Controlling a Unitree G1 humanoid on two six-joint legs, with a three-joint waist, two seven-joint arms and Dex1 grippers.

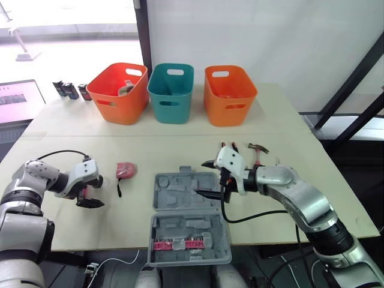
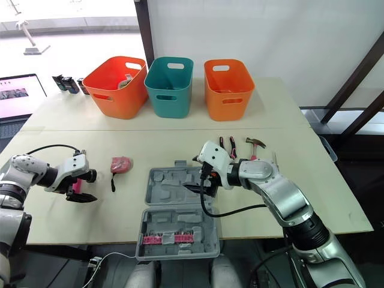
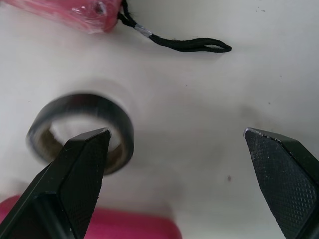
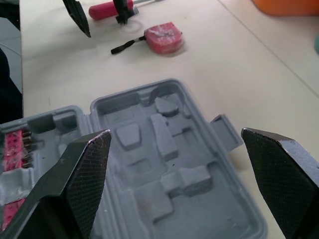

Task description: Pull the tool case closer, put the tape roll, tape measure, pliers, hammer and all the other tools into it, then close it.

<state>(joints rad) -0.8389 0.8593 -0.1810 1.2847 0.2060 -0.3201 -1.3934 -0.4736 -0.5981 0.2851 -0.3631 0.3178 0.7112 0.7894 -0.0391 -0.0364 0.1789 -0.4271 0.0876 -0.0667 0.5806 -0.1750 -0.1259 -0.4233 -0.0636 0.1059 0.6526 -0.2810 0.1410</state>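
One tool case [image 1: 174, 193], one tape roll [image 3: 89, 105], three bins [image 1: 171, 99]

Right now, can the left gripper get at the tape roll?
Probably yes: the left gripper is open just above the tape roll, which lies flat on the table with nothing between.

Table [image 1: 72, 129], open tool case [image 2: 171, 186], tape measure [image 1: 126, 170], tape roll [image 3: 79, 107], pliers [image 2: 227, 143], hammer [image 2: 257, 143]

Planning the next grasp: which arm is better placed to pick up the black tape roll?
Left. The left gripper, jaws open, hangs right at the tape roll, one finger over its rim. The right gripper is open above the tool case, farther from the roll.
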